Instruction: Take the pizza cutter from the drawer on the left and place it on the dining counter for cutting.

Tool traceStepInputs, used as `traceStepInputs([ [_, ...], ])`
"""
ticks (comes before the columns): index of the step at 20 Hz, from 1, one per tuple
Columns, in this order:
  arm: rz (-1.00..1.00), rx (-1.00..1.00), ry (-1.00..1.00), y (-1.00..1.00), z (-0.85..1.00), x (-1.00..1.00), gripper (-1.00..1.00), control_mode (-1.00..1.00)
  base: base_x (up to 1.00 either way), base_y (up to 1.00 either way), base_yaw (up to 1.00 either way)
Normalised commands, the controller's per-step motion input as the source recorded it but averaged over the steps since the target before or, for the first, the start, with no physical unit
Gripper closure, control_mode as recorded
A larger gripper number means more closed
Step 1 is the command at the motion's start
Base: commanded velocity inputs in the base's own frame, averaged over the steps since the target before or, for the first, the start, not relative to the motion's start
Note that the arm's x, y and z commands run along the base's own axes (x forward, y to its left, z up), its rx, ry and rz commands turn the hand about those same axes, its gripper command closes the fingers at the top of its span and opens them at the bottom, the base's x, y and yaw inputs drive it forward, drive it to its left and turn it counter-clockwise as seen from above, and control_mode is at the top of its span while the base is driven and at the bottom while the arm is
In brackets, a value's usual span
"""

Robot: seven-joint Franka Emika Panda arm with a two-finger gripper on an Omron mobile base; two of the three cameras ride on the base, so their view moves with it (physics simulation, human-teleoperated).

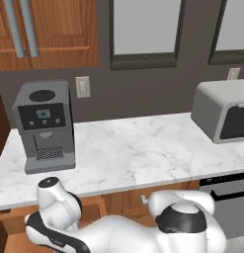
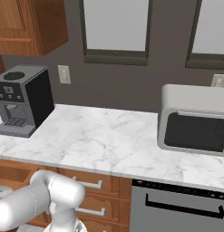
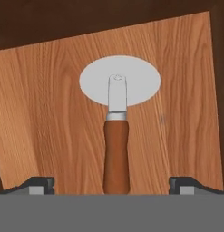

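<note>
Pizza cutter (image 3: 117, 136) lies flat on the wooden floor of the open drawer (image 3: 50, 113), its reddish-brown handle running between the widely spread fingertips of the end effector (image 3: 113, 185), untouched by either.

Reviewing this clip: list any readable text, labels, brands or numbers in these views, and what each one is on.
No readable text in any view.
Coffee machine: a small blue-grey display and round buttons on its dark front panel, too blurred to read.
Microwave: no legible marking on its front.
Pizza cutter: plain blade and reddish-brown handle lying on the drawer floor, no brand visible.
</note>
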Motion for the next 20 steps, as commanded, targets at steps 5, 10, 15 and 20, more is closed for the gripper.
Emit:
traceStepInputs([
  [5,0.0,0.0,-0.07,0.0,-0.26,-0.14,-1.0,-1.0,0.0,0.0,0.0],
  [10,0.0,0.0,0.0,0.0,-0.19,-0.02,-1.0,-1.0,0.0,0.0,0.0],
  [15,0.0,0.0,0.0,0.0,-0.17,0.0,-1.0,-1.0,0.0,0.0,0.0],
  [20,0.0,0.0,0.0,0.0,-0.25,0.0,-1.0,-1.0,0.0,0.0,0.0],
])
